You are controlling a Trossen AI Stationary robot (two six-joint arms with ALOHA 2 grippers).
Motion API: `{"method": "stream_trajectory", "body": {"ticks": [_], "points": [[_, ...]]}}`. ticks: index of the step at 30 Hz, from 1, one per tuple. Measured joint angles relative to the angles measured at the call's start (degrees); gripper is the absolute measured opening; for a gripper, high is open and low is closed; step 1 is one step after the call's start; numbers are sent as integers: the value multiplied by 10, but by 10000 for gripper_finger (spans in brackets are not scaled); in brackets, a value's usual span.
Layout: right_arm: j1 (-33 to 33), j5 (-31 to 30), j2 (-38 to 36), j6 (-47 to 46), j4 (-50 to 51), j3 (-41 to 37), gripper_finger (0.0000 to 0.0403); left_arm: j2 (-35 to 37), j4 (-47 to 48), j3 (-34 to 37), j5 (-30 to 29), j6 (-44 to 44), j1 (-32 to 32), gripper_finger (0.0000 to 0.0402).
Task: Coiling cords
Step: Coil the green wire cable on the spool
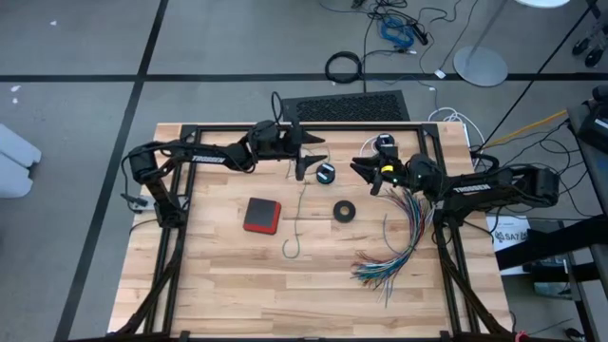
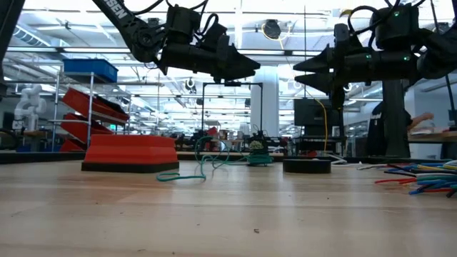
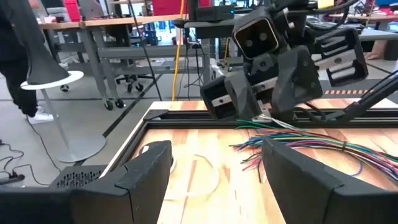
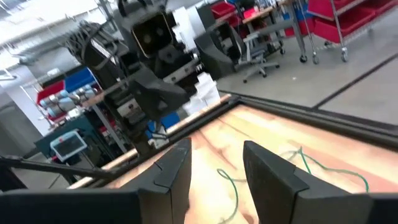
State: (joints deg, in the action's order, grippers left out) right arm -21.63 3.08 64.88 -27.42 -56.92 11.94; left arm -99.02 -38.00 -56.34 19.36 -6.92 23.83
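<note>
A teal-green cord (image 1: 296, 223) lies slack on the wooden table, running from mid-table toward the near side; it also shows in the right wrist view (image 4: 311, 163). A thin white cord (image 3: 210, 177) lies in a loose loop on the wood, beside a small round black-and-white piece (image 1: 326, 174). My left gripper (image 1: 312, 158) hangs open above the table's far middle, pointing level toward the right. My right gripper (image 1: 365, 174) faces it from the right, open, also raised. Nothing sits between either pair of fingers (image 3: 149, 168) (image 4: 264, 165).
A red flat box (image 1: 261, 216) lies left of the teal cord. A small black tape ring (image 1: 344, 211) sits mid-table. A fanned bundle of multicoloured wires (image 1: 397, 237) spreads at the right. A black frame (image 1: 228, 126) borders the table.
</note>
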Motion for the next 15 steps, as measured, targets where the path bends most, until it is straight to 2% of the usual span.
{"method": "stream_trajectory", "body": {"ticks": [7, 15], "points": [[0, 0, 0, 0, 32, 0, 132, 0, 48, 0, 0, -3, 0, 257], [0, -4, 0, 0, -29, 0, 132, 0, 183, 0, 0, -99, -5, 258]]}}
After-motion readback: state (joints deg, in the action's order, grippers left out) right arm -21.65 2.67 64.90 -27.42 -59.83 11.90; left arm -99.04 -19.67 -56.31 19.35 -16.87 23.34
